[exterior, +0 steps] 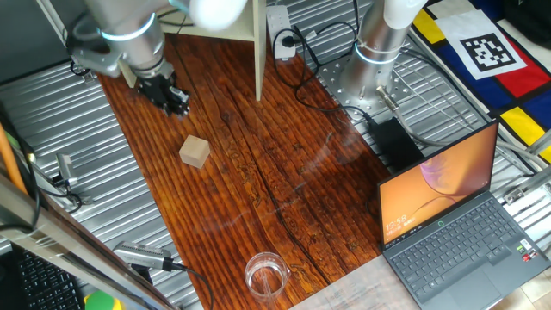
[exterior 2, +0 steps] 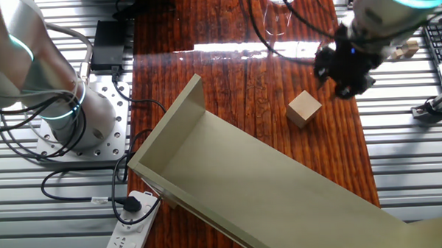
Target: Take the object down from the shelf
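Observation:
The object, a small light-tan wooden cube (exterior: pixel 195 151), sits on the dark wooden tabletop, apart from the shelf; it also shows in the other fixed view (exterior 2: pixel 304 108). The shelf is a cream board unit: one upright panel (exterior: pixel 258 52) shows at the top of one fixed view, and its long board (exterior 2: pixel 267 181) fills the lower middle of the other. My gripper (exterior: pixel 178 105) hangs well above the table a short way beyond the cube, not touching it. Its black fingers (exterior 2: pixel 336 87) look open and empty.
A clear drinking glass (exterior: pixel 265 275) stands near the table's front edge. An open laptop (exterior: pixel 456 224) sits at the right. A black power adapter (exterior: pixel 392 138), cables and a white power strip (exterior 2: pixel 129 230) lie near the arm's base (exterior 2: pixel 66 122).

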Robot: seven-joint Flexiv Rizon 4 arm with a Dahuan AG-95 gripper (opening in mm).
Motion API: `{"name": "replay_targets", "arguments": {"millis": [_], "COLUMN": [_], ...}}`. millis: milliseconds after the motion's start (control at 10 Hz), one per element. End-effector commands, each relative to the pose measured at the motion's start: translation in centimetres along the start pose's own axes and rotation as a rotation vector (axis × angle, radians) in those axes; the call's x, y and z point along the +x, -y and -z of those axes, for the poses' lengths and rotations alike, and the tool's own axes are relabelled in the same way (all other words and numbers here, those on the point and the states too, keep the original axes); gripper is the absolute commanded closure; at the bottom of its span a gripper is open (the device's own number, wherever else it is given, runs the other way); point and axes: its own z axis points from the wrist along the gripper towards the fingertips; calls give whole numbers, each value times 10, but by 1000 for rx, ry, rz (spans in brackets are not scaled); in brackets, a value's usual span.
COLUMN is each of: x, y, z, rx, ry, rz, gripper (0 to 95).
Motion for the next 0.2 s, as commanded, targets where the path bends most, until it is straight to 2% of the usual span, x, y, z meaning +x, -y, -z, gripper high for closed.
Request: {"name": "replay_targets", "arguments": {"millis": [100, 200], "x": [9, 9], "y": [-7, -8], "z": [23, 23], "rx": [33, 30], "ry": [22, 24], "rz": [-60, -59], "gripper": [950, 950]}}
